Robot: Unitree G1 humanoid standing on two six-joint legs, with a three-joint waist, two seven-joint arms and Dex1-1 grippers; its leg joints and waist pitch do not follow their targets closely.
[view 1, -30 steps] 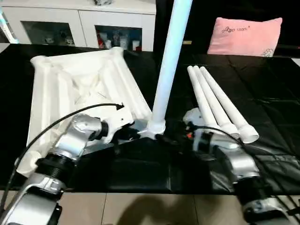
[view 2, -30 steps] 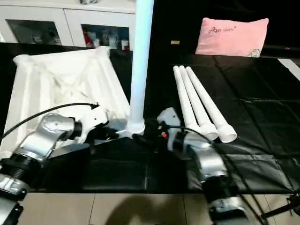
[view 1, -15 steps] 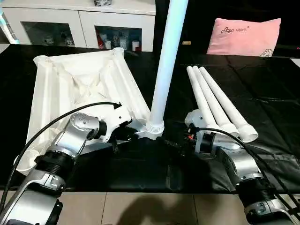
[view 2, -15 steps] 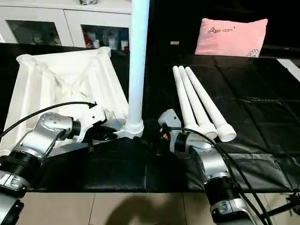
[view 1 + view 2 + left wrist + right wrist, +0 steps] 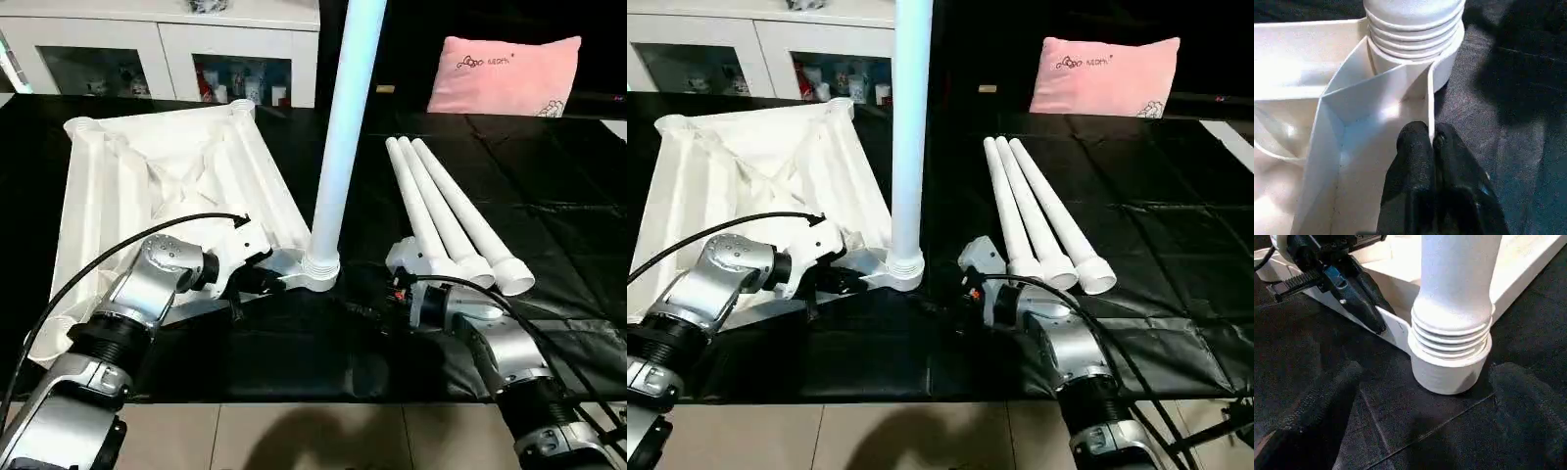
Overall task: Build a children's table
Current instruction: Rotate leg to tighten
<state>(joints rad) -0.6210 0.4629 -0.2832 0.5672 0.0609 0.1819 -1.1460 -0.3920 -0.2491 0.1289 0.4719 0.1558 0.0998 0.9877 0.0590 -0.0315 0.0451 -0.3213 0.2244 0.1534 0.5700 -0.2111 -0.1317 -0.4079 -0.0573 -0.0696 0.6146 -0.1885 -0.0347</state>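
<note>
The children's table top lies upside down on the black cloth, ribbed side up. One white leg stands upright in its near right corner socket. My left gripper is shut on the thin rim wall just beside that socket, with the wall pinched between its black fingers. My right gripper stands open on the cloth in front of the socket. Its fingers are spread to either side and touch nothing.
Three loose white legs lie side by side on the cloth to the right. A pink pillow sits at the back right and a white cabinet at the back left. Beige floor runs along the near edge.
The right gripper has drawn back a little from the socket toward me. The left gripper stays on the rim, and the leg stays upright.
</note>
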